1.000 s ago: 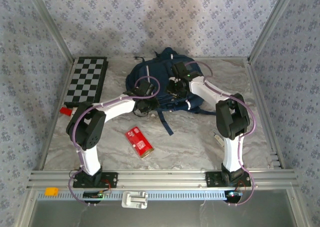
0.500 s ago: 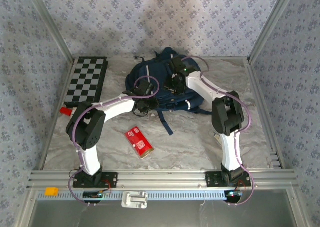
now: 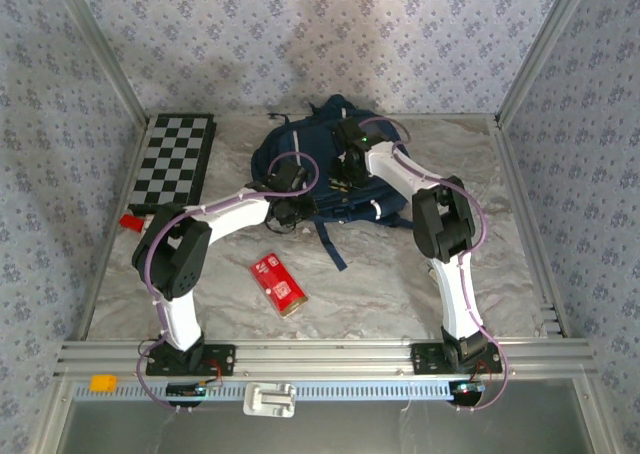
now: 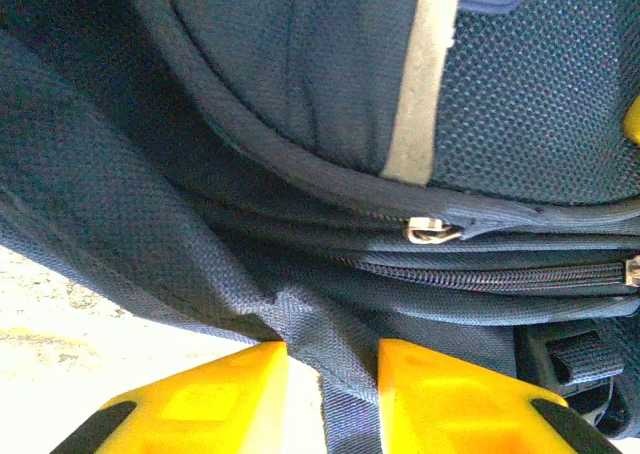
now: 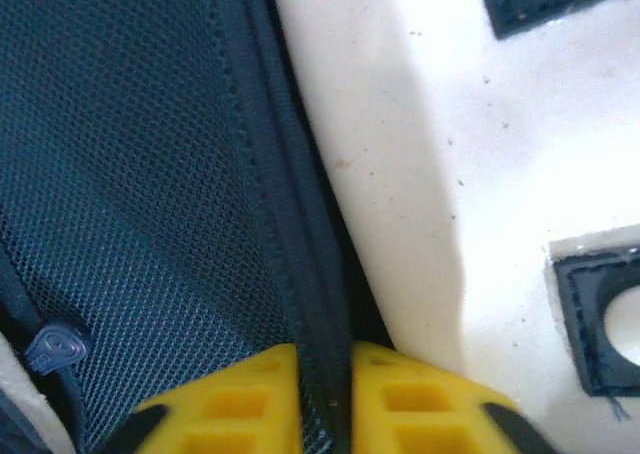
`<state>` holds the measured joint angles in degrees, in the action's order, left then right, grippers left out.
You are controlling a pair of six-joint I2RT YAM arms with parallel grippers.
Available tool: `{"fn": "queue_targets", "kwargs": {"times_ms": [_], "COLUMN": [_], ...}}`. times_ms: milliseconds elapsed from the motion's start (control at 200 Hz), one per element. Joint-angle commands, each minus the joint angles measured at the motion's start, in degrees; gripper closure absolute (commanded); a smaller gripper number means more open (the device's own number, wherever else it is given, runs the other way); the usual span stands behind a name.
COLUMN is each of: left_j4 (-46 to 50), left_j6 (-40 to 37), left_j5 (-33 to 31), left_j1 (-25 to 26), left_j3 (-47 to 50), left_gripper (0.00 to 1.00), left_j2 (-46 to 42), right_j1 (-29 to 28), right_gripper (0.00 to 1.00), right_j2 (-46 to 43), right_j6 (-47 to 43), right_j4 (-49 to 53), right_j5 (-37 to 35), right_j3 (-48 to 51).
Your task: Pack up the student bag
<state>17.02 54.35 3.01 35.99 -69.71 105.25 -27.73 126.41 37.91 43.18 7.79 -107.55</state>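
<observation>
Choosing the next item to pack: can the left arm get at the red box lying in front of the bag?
Probably not yet: the left gripper is clamped on the student bag. Once released, the red box lies in the open nearby.

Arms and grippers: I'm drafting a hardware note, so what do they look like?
The left arm and right arm have white tubular links, black joints and a looping purple cable. The left gripper and right gripper have blocky yellow fingers with black edging.
</observation>
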Motion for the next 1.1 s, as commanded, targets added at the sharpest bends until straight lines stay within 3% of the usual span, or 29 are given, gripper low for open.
{"fn": "queue_targets", "kwargs": {"times_ms": [0,100,345,475,635,790,935,1049,1094], "left_j4": [2.5,3.0,1.1,0.1,-1.9,-0.9,-2.1,-2.1,-1.4], "left_j6": [-1.3,-1.8,-3.2,-6.7,-8.9,-4.5,-1.4,-1.3,-0.8], "left_j5": [-1.4,-1.5,-1.1,-1.2,-2.6,-8.6,-16.3,-19.6,-20.3], "left_j1": [-0.7,-1.1,-2.1,-2.3,-0.4,4.9,10.7,13.1,13.6], "left_j3": [0.4,0.3,1.5,1.7,5.0,6.1,4.8,1.9,0.5], "left_gripper": [0.71,0.71,0.7,0.65,0.45,0.24,0.14,0.01,0.0], "left_j2": [0.6,0.7,-0.7,-3.4,-11.1,-15.2,-14.7,-11.8,-10.1], "right_j1": [0.2,0.7,2.6,2.4,1.5,1.3,1.4,1.4,1.5], "right_gripper": [0.92,1.0,1.0,1.0,1.0,1.0,1.0,1.0,1.0], "right_j2": [-2.2,-5.5,-13.2,-17.2,-19.8,-20.6,-20.1,-19.6,-19.5], "right_j6": [-0.7,0.8,8.5,13.4,16.3,18.0,19.2,19.7,19.7], "right_j4": [-4.7,-7.1,-16.3,-22.2,-24.2,-25.4,-25.8,-25.7,-25.6], "right_j5": [1.9,5.0,10.5,11.4,9.5,9.1,9.6,10.2,10.3], "right_j3": [1.0,2.6,8.5,12.3,14.3,15.2,14.8,14.5,14.5]}}
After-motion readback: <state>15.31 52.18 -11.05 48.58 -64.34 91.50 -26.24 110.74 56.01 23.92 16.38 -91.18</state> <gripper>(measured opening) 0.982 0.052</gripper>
